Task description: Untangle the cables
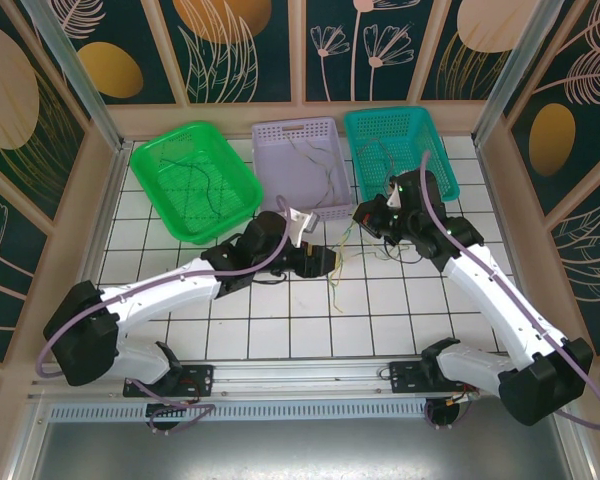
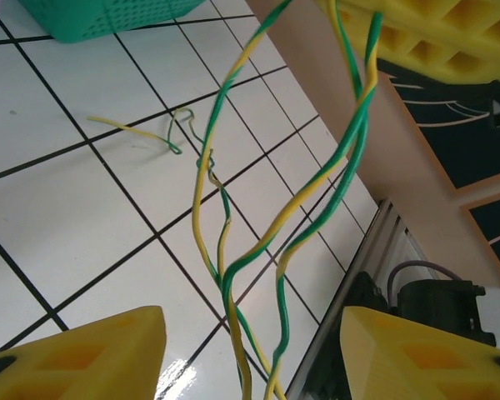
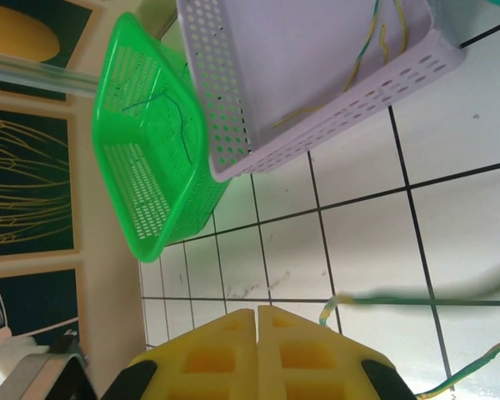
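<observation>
Between the spread fingers (image 2: 92,354) of the left gripper (image 2: 250,325), the cables (image 2: 227,287) run upright (right gripper (image 3: 257,321) pinches them above)

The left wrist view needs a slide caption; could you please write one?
Twisted yellow-green cables hang between the left gripper's open fingers above the white tiled table.

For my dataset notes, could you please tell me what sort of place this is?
Likely a lab robot workcell: a white gridded table fenced by aluminium-framed leaf-print panels, holding plastic baskets and thin cables.
</observation>
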Robot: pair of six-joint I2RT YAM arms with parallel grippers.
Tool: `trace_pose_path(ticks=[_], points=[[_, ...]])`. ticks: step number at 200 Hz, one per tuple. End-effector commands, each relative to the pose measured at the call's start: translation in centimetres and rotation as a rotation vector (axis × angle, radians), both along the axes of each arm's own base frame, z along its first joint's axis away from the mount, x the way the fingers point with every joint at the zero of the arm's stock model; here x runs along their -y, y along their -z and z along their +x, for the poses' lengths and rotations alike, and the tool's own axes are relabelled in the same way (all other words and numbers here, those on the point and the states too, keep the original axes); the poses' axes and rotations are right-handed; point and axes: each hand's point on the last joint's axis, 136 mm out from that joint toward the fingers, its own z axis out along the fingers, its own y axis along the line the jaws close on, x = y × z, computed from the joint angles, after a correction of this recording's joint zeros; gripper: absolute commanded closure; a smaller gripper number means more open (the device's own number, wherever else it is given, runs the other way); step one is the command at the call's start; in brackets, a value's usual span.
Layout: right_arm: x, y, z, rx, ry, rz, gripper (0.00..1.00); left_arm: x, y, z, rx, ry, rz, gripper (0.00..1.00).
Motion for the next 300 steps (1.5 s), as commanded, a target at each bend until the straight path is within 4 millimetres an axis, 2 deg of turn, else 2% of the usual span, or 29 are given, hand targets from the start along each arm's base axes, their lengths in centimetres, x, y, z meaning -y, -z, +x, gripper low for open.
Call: trace_pose_path(ticks=[1,29,58,73,91,96,110,126,139,160,185,215,229,250,269,281,300], points=[[-0.4,-1.2,-0.2,-0.001,-0.020,0.053,1.00,0.9,0.2,-0.4,0.021,0.047,-0.027,0.47],[-0.6,-1.5,-0.3,-0.017,-0.027,0.088,1.00,1.0,1.4,0.2,0.012,0.027,0.011,0.56],[-0.5,-1.4,-0.3,-0.029,-0.029,0.102,1.00,1.1,0.0,0.6,0.034,0.007,-0.027,1.00],[0.3,-1.2,-0.1,-0.032,-0.011,0.089,0.99,0.8,-0.6,0.7,0.044,-0.006,-0.034,1.00],[2.2,-0.9,-0.3,-0.044,0.063,0.060,0.63,0.3,-1.3,0.5,0.052,-0.019,-0.046,1.00],[3.0,-0.8,-0.5,-0.052,0.097,0.051,0.56,0.1,-1.4,0.5,0.051,-0.027,-0.048,1.00],[5.4,-0.1,-1.3,-0.086,0.219,0.041,0.43,-0.1,-1.3,0.4,0.045,-0.030,-0.049,1.00],[6.8,0.7,-2.9,-0.138,0.337,0.118,0.37,-0.2,-1.2,0.2,0.038,-0.031,-0.048,1.00],[6.5,2.8,-4.2,-0.223,0.393,0.246,0.36,-0.2,-1.1,0.2,0.035,-0.030,-0.049,1.00],[3.8,6.2,-4.9,-0.334,0.420,0.497,0.36,-0.1,-1.4,0.0,0.033,-0.019,-0.061,1.00],[2.1,7.2,-3.1,-0.355,0.482,0.659,0.36,0.0,-1.2,-0.3,0.026,-0.003,-0.060,1.00],[0.5,9.5,-1.7,-0.430,0.503,0.660,0.38,0.1,-1.4,-0.4,0.021,0.005,-0.073,1.00],[0.5,9.7,-0.6,-0.410,0.525,0.677,0.40,0.1,-1.4,-0.6,0.016,0.011,-0.074,1.00],[0.4,8.4,0.9,-0.369,0.524,0.678,0.43,-0.2,-1.0,-0.7,0.011,0.003,-0.063,1.00],[-0.1,8.3,0.9,-0.381,0.505,0.639,0.44,-0.4,-0.9,-0.7,0.012,-0.005,-0.065,1.00],[-0.2,8.7,0.5,-0.394,0.497,0.636,0.50,-0.5,-0.9,-0.6,0.013,-0.014,-0.063,1.00],[-0.1,8.6,0.2,-0.388,0.502,0.638,0.47,-0.5,-0.7,-0.5,0.010,-0.016,-0.056,1.00]])
